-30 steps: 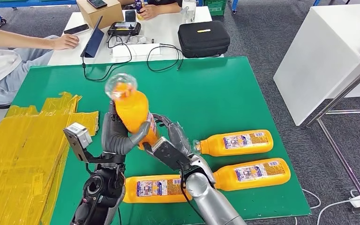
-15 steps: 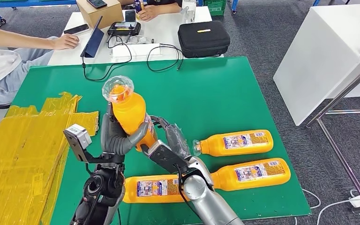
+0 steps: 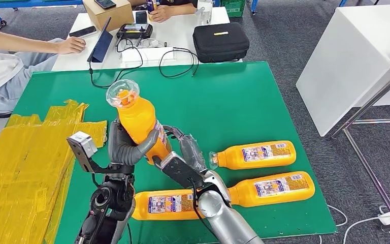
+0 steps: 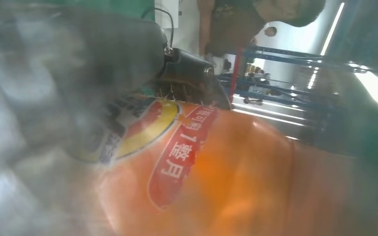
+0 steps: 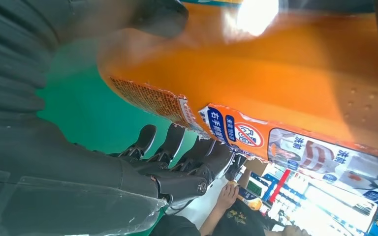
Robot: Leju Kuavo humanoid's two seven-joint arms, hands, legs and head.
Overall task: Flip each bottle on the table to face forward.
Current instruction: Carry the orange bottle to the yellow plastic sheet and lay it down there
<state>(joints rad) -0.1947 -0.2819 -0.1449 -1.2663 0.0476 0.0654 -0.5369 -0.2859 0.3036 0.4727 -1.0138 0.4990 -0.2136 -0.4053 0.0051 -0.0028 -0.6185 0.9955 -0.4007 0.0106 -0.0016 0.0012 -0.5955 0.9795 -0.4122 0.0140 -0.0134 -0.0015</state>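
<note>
Head view, green table (image 3: 244, 101). Orange bottle (image 3: 139, 124) raised above table, tilted, clear cap uppermost; gripped round lower body by left hand (image 3: 124, 147), thumb across front. Right hand (image 3: 185, 155) against same bottle from other side, fingers spread along label (whether actually gripping, cannot tell). Three more orange bottles flat on table: one (image 3: 254, 154) right of hands, label up; one (image 3: 274, 188) nearer front edge, label up; one (image 3: 165, 204) at front, partly behind right arm. Yellow sheets (image 3: 25, 157) piled on table's left side. White desk (image 3: 177, 35) beyond: black case (image 3: 220, 41), cardboard box (image 3: 106, 12), cables, seated people. Left wrist view: red and yellow label close, blurred. Right wrist view: orange body, printed label.
</note>
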